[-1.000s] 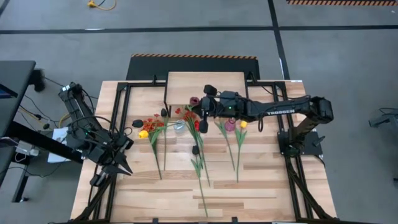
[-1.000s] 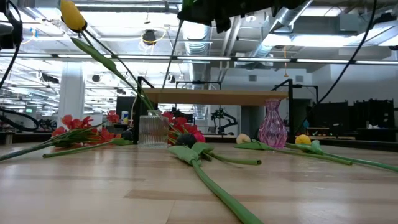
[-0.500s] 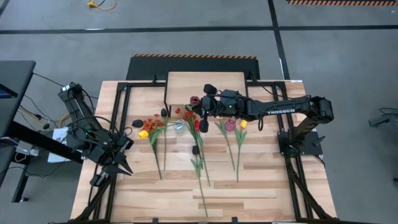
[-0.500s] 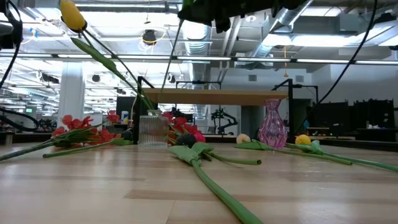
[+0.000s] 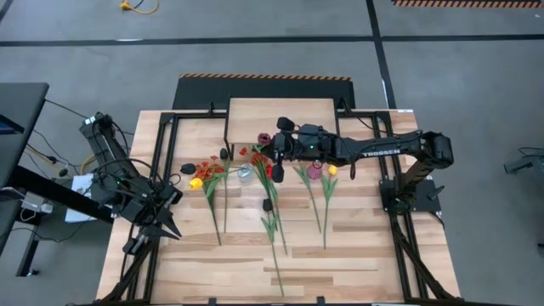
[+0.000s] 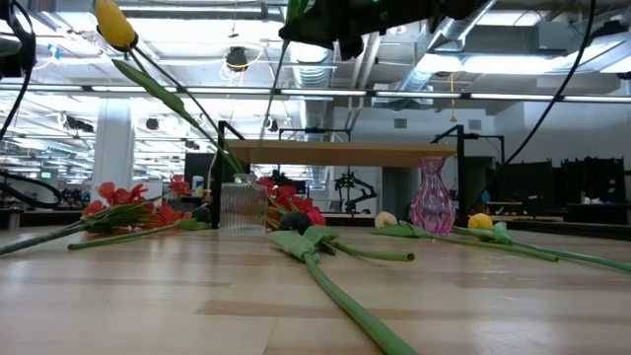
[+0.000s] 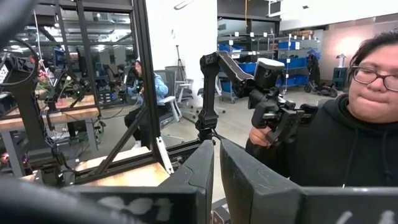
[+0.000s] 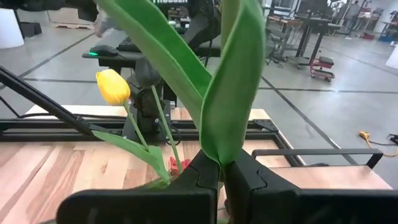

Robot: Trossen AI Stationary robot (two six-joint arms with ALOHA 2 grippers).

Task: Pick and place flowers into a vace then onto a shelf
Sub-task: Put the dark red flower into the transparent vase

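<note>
My right gripper (image 5: 276,151) reaches level from the table's right, high over the middle, and is shut on a green-leaved flower (image 8: 217,93) whose dark red head shows just past the fingertips. Below it stands a clear ribbed vase (image 6: 242,205), holding a yellow tulip (image 6: 116,25) that leans toward the table's left. A pink vase (image 6: 432,197) stands farther right. The shelf (image 5: 280,119) is at the far edge. My left gripper (image 5: 167,228) hangs shut over the left rail, holding nothing. My right gripper pinches the flower's leafy stem (image 8: 219,158) between its two fingers. The fingers come level from the table's right. Two long leaves (image 8: 233,81) rise past the fingertips. The flower is lifted clear of the table, and a thin stem (image 6: 276,89) hangs below the gripper toward the clear vase.
Red-orange sprays (image 5: 208,167) lie left of the clear vase, tulips (image 5: 327,195) lie by the pink vase, and long green stems (image 5: 272,229) lie toward the near edge. Black frame rails (image 5: 161,170) run along both sides. A person (image 7: 348,112) stands beyond the table's near edge.
</note>
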